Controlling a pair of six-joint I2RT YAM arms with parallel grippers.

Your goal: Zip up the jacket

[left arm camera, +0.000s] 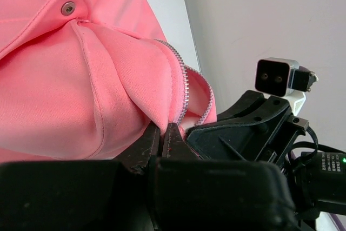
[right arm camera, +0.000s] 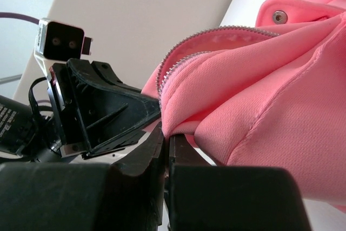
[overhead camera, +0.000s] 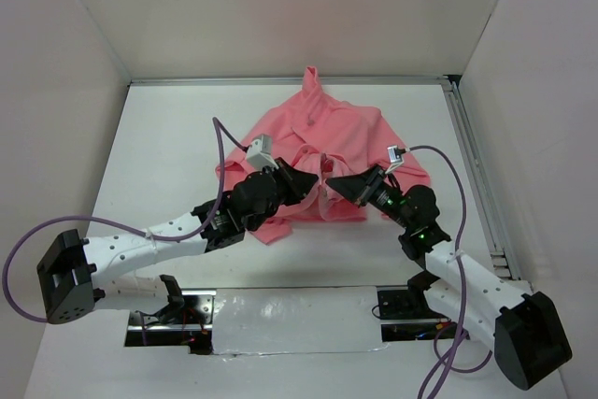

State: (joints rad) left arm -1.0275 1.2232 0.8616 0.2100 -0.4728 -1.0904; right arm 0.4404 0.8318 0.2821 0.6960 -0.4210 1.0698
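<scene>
we see the white table [overhead camera: 168, 156] carrying the pink jacket [overhead camera: 341, 133] mid-table, crumpled, its zipper [left arm camera: 186, 87] undone. left pincer [left arm camera: 162, 133] and right pincer [right arm camera: 165, 136], tips crowding each other, each pinch the near hem beside the teeth. purple cables [overhead camera: 220, 161] arc alongside.

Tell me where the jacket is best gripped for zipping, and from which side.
Probably the jacket by its two front edges at the hem end of the zipper teeth, approached from the near side, since the open front faces the arms. The left gripper and right gripper are shut on the fabric there, one per edge.
</scene>
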